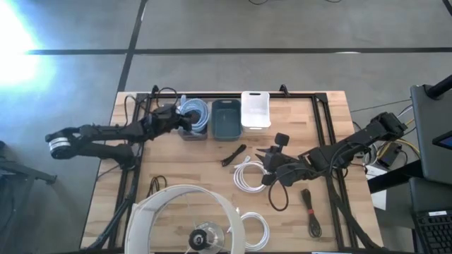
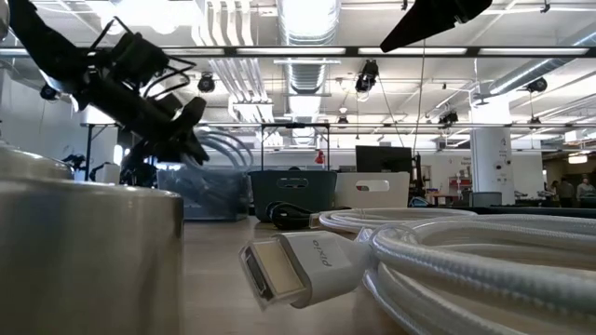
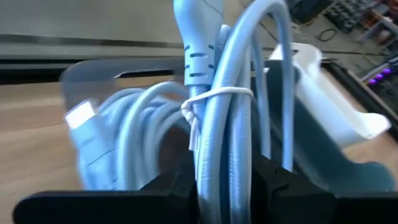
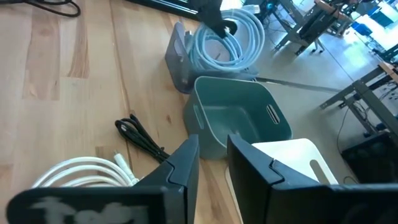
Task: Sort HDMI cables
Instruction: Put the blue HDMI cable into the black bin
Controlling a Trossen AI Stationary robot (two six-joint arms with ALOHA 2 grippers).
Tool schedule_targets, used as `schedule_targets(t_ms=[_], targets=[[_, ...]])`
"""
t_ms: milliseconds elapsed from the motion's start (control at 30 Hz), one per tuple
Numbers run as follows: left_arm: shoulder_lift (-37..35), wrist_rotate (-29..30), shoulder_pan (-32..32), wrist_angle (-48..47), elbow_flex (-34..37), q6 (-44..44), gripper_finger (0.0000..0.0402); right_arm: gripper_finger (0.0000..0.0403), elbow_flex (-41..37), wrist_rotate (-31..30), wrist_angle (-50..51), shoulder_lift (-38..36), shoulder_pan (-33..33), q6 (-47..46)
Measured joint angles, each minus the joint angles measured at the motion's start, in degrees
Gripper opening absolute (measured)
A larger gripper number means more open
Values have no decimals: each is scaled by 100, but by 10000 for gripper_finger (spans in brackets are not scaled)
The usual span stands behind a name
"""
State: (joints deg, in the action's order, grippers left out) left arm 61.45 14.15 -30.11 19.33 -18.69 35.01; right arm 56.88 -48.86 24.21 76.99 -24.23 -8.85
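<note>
Where the desk (image 1: pixel 141 204) comes nearest the low camera, a white coiled cable (image 2: pixel 466 256) lies with its plug (image 2: pixel 298 270) pointing forward, next to a round metal lamp-like fixture (image 1: pixel 183 219). From above, this near part also carries a straight black cable (image 1: pixel 311 212) and a black loop (image 1: pixel 277 195).

Toward the middle of the desk, the right end effector (image 1: pixel 267 156) hangs above a second white coil (image 1: pixel 247 174); in its wrist view the fingers (image 4: pixel 183 171) stand a little apart with nothing between them. A folded black cable (image 1: pixel 234 154) lies just beyond, between that coil and the bins.

At the far edge three bins stand side by side. The grey bin (image 4: pixel 180 59) on the left holds light blue cable coils (image 1: pixel 198 113). The teal bin (image 1: pixel 226 120) in the middle shows bare walls and floor in the right wrist view. The white bin (image 1: pixel 256 111) on the right shows no contents in the high view.

Over the grey bin, the left end effector (image 1: pixel 178 118) grips a light blue bundle (image 3: pixel 224 143) tied with a thin white twist tie (image 3: pixel 214 96); its fingers (image 3: pixel 273 180) press on either side of the strands, and the bundle's lower loops hang into the bin among the other blue coils.
</note>
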Motion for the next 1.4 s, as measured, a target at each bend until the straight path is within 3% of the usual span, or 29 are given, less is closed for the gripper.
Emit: schedule_targets(t_ms=[400,800,1200,1400], targets=[[2,257,-11,1,86,-212,82,68,-2,-4,-9,0,0,-19],[2,314,-15,-3,100,-392,85,80,-4,-4,-9,2,0,-19],[9,414,-15,-32,-48,-723,182,70,-7,-4,-9,2,0,-19],[9,411,-11,-57,-313,-1116,202,77,-7,-5,-7,3,0,-19]])
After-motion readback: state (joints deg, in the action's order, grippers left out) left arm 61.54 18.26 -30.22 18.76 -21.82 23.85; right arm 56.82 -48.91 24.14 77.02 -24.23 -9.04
